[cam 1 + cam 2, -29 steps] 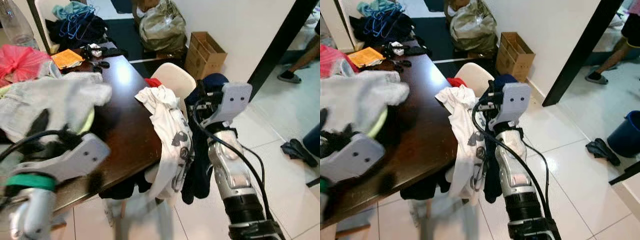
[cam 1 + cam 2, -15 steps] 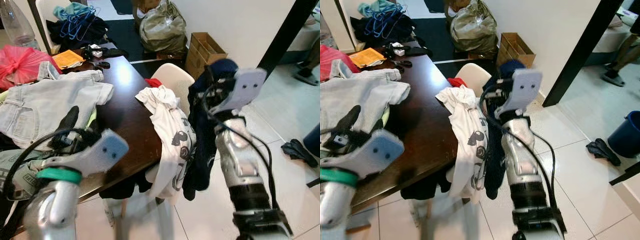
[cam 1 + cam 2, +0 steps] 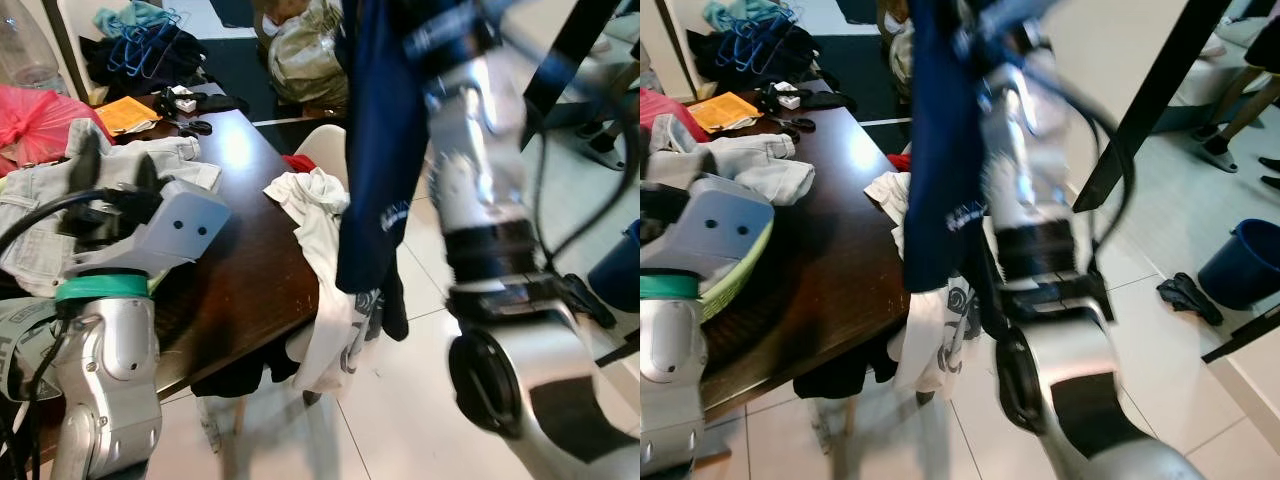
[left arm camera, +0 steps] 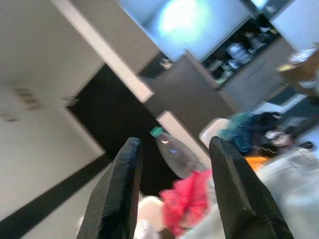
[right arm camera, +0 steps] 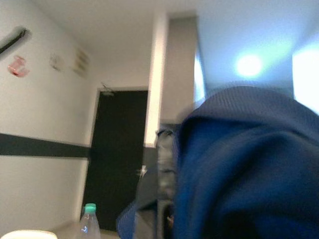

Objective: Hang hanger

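Right arm now lifting high versus a second ago, carrying the navy garment clear of the white chair. Gripping state of the right gripper: cannot tell (fingers buried in cloth in the wrist view). Hanger itself not discernible under the fabric; blue hangers lying far left beyond the dark table. White shirt staying draped over the chair. Left gripper hovering over the jeans, fingers spread, holding nothing. Looking like mid-transfer, nothing hung yet.
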You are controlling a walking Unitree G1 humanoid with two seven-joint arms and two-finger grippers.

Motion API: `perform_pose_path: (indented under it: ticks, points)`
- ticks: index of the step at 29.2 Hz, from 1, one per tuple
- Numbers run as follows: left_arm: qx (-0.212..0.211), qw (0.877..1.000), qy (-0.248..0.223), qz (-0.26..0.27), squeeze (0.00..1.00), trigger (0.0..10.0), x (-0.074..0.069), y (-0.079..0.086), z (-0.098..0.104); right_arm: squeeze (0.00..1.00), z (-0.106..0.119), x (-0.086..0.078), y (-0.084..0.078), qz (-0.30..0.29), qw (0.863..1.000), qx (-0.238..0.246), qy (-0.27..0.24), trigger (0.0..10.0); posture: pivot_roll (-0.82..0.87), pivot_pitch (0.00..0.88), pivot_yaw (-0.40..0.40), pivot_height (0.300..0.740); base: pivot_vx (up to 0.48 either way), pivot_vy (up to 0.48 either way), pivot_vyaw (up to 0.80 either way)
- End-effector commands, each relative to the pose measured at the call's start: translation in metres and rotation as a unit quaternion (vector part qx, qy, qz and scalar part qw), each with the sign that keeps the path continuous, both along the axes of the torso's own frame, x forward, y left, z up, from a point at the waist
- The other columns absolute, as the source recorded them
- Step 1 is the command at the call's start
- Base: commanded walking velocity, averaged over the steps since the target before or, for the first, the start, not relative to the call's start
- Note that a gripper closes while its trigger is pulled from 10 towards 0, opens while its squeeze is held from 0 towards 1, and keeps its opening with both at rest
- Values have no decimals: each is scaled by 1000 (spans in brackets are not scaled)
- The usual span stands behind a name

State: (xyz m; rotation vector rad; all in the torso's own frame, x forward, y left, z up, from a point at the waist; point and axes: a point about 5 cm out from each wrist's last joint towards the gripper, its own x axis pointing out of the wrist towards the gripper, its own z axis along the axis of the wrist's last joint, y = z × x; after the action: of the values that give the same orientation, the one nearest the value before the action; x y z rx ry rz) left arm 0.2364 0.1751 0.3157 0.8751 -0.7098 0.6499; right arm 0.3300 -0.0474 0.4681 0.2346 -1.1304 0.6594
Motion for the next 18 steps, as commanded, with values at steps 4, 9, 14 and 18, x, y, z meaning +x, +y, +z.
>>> perform_pose_path:
  ticks: [4,9,14,18]
  points:
    - [16,999,-38,18,0,10000,-16,-4,6,0,-2,9,20,5,999,11,37,10000,145,180,-102,740,0,0,0]
    - [31,998,-43,32,0,10000,-32,-7,6,0,-62,37,67,-86,979,-88,164,10000,237,236,-139,740,0,0,0]
    - [34,999,-27,32,0,10000,-38,-6,3,0,-156,57,80,-195,910,-222,291,10000,267,254,-145,740,0,0,0]
    - [35,999,-22,32,0,10000,-38,-6,0,0,-186,61,77,-224,879,-266,325,10000,269,256,-145,740,0,0,0]
